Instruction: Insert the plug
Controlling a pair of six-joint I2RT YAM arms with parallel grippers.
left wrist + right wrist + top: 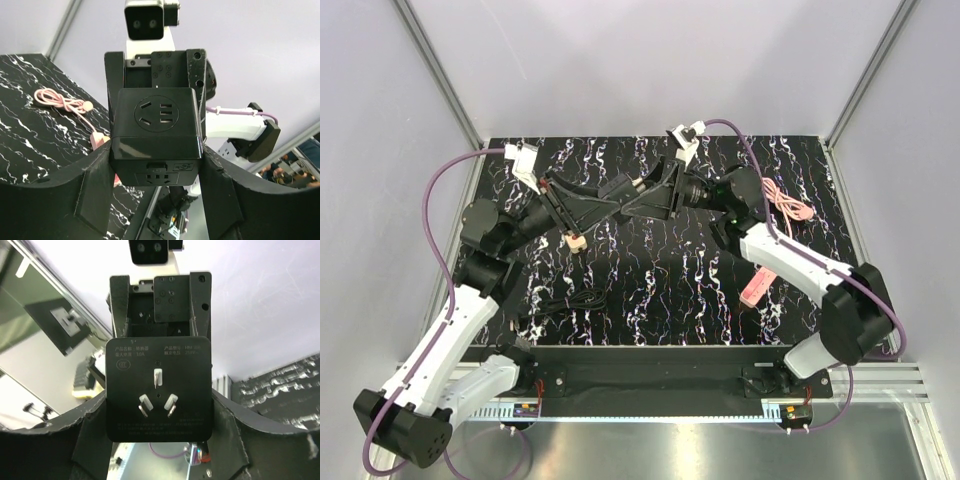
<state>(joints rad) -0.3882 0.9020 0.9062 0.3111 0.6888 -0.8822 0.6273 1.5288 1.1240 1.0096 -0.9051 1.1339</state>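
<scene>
A black cube adapter (617, 189) hangs in the air over the back middle of the table, between both grippers. In the left wrist view its socket faces (156, 125) point at the camera, and my left gripper (156, 172) is shut on its two sides. In the right wrist view its three-prong plug face (159, 390) points at the camera, and my right gripper (159, 417) is shut on its sides. The left gripper (600, 203) and the right gripper (642, 196) meet nose to nose at the cube.
A coiled pink cable (788, 201) lies at the back right and also shows in the left wrist view (60, 101). A pink block (757, 286) lies at the right. A black cable (565, 303) lies front left. A small beige piece (576, 240) sits under the left arm.
</scene>
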